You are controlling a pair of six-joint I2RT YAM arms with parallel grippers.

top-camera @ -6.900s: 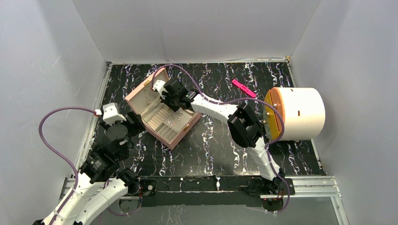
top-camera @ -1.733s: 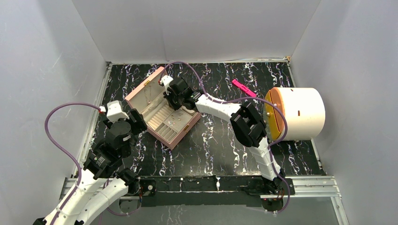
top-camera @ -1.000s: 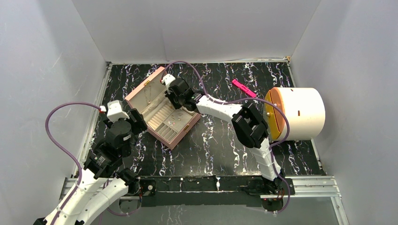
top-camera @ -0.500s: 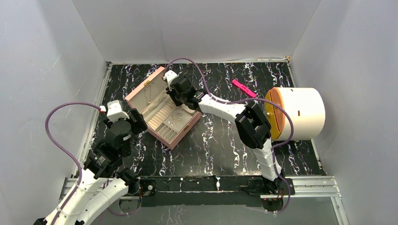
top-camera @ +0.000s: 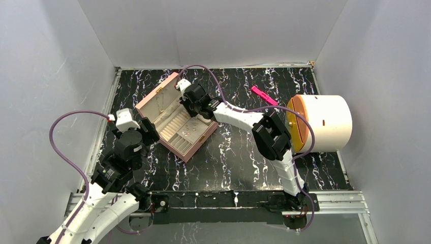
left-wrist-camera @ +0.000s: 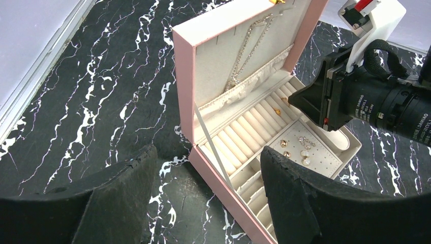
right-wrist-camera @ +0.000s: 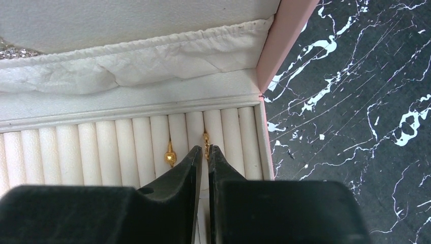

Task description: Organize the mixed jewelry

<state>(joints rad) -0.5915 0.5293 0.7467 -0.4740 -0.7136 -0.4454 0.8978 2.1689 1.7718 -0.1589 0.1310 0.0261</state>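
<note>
R end effector (right-wrist-camera: 205,150) almost pressed together at gold ring (right-wrist-camera: 206,139), grip unclear; L end effector (left-wrist-camera: 208,158) spread.

The right gripper (right-wrist-camera: 205,151) stands over the cream ring rolls (right-wrist-camera: 101,147) of the open pink box (right-wrist-camera: 284,46), its fingers nearly together with only a thin slit between them. One gold ring (right-wrist-camera: 206,138) sits in a groove right at the fingertips, though contact cannot be confirmed, and a second gold ring (right-wrist-camera: 170,155) sits two grooves to the left. A gathered cream pocket (right-wrist-camera: 152,61) lies beyond the rolls, and black marbled table (right-wrist-camera: 356,101) shows to the right of the box.
</note>
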